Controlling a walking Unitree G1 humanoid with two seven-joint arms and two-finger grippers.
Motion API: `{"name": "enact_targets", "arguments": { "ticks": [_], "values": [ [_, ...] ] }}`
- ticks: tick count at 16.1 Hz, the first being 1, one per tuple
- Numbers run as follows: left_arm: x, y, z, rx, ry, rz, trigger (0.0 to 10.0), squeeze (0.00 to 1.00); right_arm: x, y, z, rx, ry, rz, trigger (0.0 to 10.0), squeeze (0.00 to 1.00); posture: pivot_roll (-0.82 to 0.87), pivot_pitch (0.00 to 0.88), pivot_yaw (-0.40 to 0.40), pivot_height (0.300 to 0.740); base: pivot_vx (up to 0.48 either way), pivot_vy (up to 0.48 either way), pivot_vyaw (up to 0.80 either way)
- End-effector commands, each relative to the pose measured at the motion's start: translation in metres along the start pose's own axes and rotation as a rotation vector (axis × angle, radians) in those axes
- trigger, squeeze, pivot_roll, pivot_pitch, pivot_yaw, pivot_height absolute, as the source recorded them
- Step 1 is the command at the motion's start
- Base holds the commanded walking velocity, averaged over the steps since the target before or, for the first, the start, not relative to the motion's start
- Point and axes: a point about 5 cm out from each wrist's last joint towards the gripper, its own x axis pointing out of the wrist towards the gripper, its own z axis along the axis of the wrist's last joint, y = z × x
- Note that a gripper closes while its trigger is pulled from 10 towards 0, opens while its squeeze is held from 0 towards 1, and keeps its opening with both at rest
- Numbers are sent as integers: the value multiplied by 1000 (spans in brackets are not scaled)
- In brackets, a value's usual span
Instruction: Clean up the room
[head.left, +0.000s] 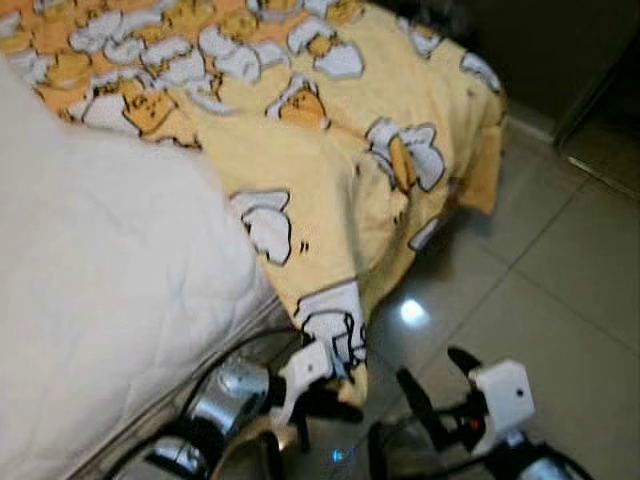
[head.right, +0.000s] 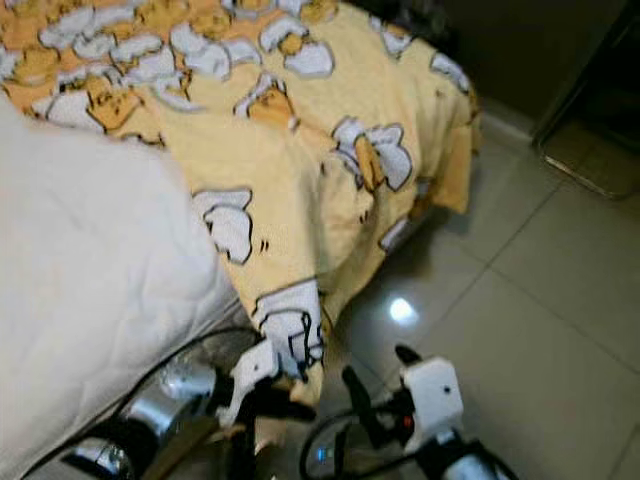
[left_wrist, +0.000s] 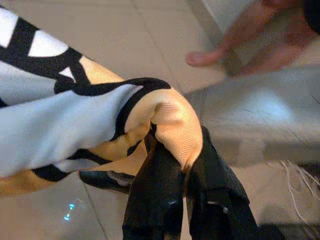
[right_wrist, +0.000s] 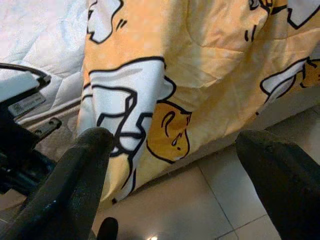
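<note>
A yellow blanket (head.left: 330, 150) printed with white and orange cartoon figures lies across the bed and hangs over its corner toward the floor. My left gripper (head.left: 335, 400) is shut on the blanket's lowest corner (left_wrist: 172, 117), low beside the bed; the wrist view shows the cloth pinched between both black fingers (left_wrist: 155, 200). My right gripper (head.left: 440, 385) hovers open over the tiles just right of that corner, its fingers (right_wrist: 75, 180) spread wide and facing the hanging blanket (right_wrist: 165, 90).
The bare white quilted mattress (head.left: 100, 290) takes up the left. Glossy beige floor tiles (head.left: 560, 280) spread to the right. A dark wall and doorway (head.left: 560, 50) stand at the far right. A person's bare foot (left_wrist: 240, 35) shows on the tiles in the left wrist view.
</note>
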Motion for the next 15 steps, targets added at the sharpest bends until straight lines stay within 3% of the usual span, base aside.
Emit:
{"name": "enact_targets", "arguments": {
  "ticks": [1,6,8,9,12,14,15],
  "values": [
    [-4,-7,-12,4,69,-71,0,0,0,5,-1,28,5,19,10000,0,-235,220,64,740,0,0,0],
    [-3,-18,-23,130,210,-189,0,0,-2,6,-3,29,15,26,10000,0,-241,221,63,740,0,0,0],
    [1,-31,-34,232,299,-293,0,0,-2,7,-3,30,19,30,10000,0,-240,221,62,740,0,0,0],
    [3,-35,-36,243,302,-318,0,0,-2,7,-3,30,20,31,10000,0,-239,221,62,740,0,0,0],
    [18,-52,-36,243,269,-405,0,0,-2,8,-4,31,23,37,10000,0,-244,221,61,740,0,0,0],
    [24,-59,-40,288,298,-449,0,0,-4,9,-5,33,29,43,10000,0,-243,222,59,740,0,0,0],
    [39,-66,-34,358,311,-482,0,0,-5,9,-7,36,39,54,10000,0,-239,223,57,740,0,0,0]
  ]
}}
